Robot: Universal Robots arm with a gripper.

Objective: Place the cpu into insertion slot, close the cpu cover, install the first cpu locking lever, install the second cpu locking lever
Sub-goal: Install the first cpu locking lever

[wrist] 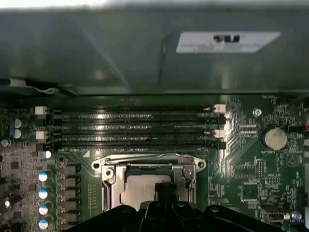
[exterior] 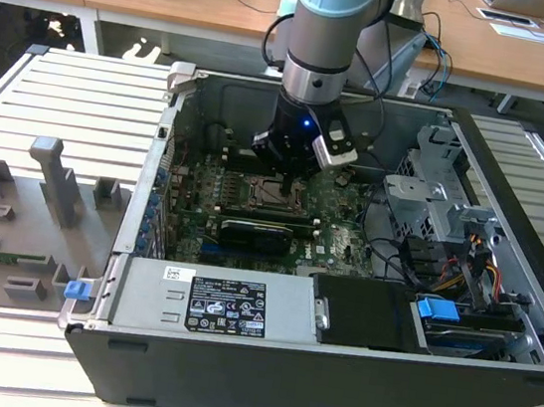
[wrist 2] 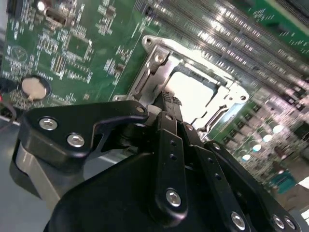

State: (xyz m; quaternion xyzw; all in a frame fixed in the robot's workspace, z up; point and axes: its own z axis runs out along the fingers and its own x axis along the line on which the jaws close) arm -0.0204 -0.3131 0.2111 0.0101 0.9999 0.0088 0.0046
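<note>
The cpu (wrist: 137, 189) lies in the insertion slot (exterior: 271, 195) on the green motherboard, its pale silvery top (wrist 2: 195, 92) showing through the window of the cpu cover (wrist: 149, 167). The cover's metal frame (wrist 2: 153, 62) lies down over the socket. A thin wire locking lever (wrist: 145, 156) runs along the socket's side nearest the memory slots. My gripper (wrist 2: 169, 100) hangs right over the socket's edge, with the black fingers drawn together into one tip (wrist: 164, 191) and nothing held between them. In the exterior view the gripper (exterior: 286, 172) is low inside the case, just above the socket.
Several long black memory slots (wrist: 135, 128) lie beside the socket. A coin battery (wrist: 275, 138) and a row of capacitors (wrist: 43, 193) flank it. The case wall (wrist: 145, 48), power supply (exterior: 214, 301) and drive cage (exterior: 434, 195) hem in the board. Grey fixtures (exterior: 47, 194) stand at the exterior view's left.
</note>
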